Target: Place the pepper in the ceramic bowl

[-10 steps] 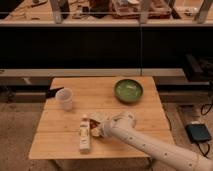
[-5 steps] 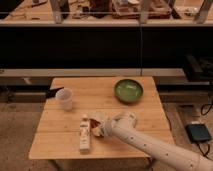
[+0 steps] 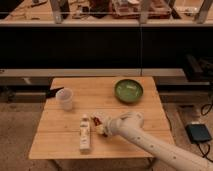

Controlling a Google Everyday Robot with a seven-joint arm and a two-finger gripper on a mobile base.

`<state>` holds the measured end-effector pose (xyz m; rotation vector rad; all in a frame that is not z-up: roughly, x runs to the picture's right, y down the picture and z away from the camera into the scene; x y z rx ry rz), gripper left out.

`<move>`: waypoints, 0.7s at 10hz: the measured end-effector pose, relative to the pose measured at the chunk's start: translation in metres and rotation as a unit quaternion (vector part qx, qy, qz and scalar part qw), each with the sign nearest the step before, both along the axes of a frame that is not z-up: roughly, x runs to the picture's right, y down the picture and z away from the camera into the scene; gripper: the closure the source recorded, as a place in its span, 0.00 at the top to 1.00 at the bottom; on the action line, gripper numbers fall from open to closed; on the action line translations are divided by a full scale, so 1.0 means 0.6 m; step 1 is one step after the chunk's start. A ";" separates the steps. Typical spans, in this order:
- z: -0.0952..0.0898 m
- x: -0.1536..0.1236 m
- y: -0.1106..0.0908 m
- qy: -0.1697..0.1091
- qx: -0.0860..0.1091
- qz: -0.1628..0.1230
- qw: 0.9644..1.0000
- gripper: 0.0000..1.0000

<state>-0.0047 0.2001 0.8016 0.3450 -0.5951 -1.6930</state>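
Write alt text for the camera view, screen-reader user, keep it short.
A white robot arm reaches from the lower right across a wooden table, its gripper at the dark red pepper near the table's middle. A green ceramic bowl sits at the back right, a translucent cup at the left, and a pale block beside the gripper.

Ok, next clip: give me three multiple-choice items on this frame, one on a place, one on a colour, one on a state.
1. Where is the gripper?
A. over the bowl
B. low over the table's front middle, at the pepper
C. beside the cup

2. What colour is the ceramic bowl?
A. green
B. blue
C. white

3. What is in the ceramic bowl?
A. the pepper
B. the cup
C. neither of these

Answers:
1 B, the arm ends by the pepper, right of the pale block.
2 A, its glaze is green.
3 C, the pepper is in the gripper and the plastic cup stands to the left.
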 end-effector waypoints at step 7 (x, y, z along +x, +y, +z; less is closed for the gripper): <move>-0.017 0.168 0.032 0.029 -0.044 0.085 0.995 0.30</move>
